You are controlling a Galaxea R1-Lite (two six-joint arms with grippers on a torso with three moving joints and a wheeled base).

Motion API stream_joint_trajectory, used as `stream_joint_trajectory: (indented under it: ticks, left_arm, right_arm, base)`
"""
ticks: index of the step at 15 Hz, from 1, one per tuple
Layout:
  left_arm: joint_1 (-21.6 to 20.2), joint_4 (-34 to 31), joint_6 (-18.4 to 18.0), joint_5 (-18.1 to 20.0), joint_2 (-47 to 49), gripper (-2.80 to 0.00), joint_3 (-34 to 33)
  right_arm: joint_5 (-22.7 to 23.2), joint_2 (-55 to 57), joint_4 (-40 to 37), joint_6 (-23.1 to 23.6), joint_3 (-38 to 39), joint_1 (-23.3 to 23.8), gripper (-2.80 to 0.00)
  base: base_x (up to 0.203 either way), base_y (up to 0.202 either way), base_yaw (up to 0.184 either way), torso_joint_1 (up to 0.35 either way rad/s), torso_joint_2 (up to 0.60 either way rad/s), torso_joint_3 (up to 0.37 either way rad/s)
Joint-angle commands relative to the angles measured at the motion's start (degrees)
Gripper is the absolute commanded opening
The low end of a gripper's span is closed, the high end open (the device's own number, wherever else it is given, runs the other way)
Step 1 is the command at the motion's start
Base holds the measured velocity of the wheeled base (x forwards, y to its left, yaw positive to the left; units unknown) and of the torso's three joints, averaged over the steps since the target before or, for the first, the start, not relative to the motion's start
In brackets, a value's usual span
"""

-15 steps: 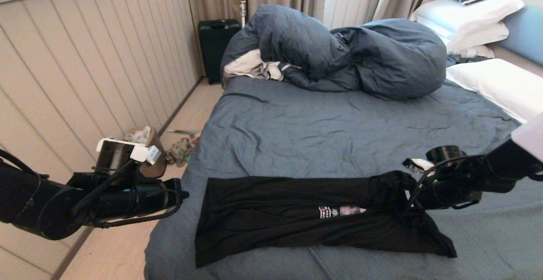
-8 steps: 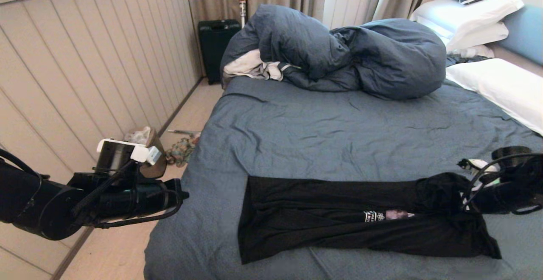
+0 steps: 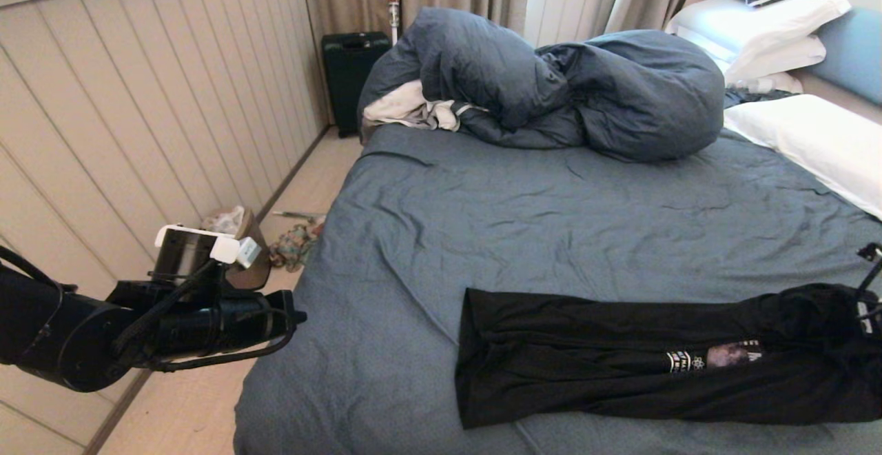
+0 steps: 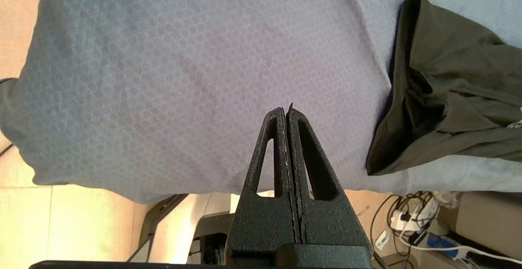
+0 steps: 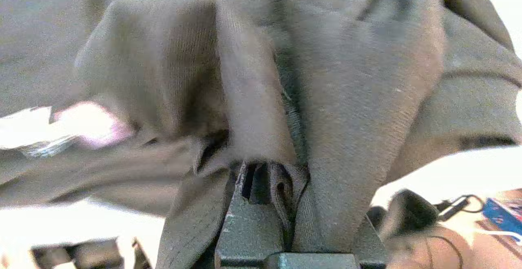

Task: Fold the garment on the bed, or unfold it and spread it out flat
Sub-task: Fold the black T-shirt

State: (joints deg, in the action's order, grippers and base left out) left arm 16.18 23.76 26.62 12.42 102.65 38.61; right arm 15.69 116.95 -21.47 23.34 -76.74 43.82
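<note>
The right gripper pinches the black T-shirt – likely to drag it – folded long on the bed, near its front edge. The left gripper, pressed together, waits beside the bed.

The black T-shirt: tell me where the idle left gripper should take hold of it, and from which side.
Grip the free hem end of the black T-shirt, coming from the robot's left. It lies as a long folded band on the bed, its other end bunched in the shut right gripper. The left gripper, shut and empty off the bed's left edge, must open first; the hem's edges gape slightly there.
</note>
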Motion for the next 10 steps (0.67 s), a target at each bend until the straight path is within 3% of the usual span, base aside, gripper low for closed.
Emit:
stream_joint_trajectory:
  ticks: [1, 5, 10]
  left_arm:
    - [0.0, 0.1, 0.2, 0.1, -0.4, -2.8, -0.1]
    - [0.0, 0.1, 0.2, 0.1, -0.8, -2.8, -0.3]
    - [0.0, 0.1, 0.1, 0.1, -0.8, -2.8, -0.5]
  right_arm:
    - [0.7, -5.6, -4.8, -0.1, -1.3, -2.2, -2.8]
    - [1.2, -12.1, -10.8, -4.1, -2.6, -22.4, -2.8]
    - [-4.4, -10.5, -13.3, -18.0, -9.6, -51.9, -2.8]
  base:
    - [0.0, 0.0, 0.0, 0.0, 0.0, 0.0]
    - [0.0, 0.0, 0.0, 0.0, 0.0, 0.0]
    - [0.0, 0.0, 0.0, 0.0, 0.0, 0.0]
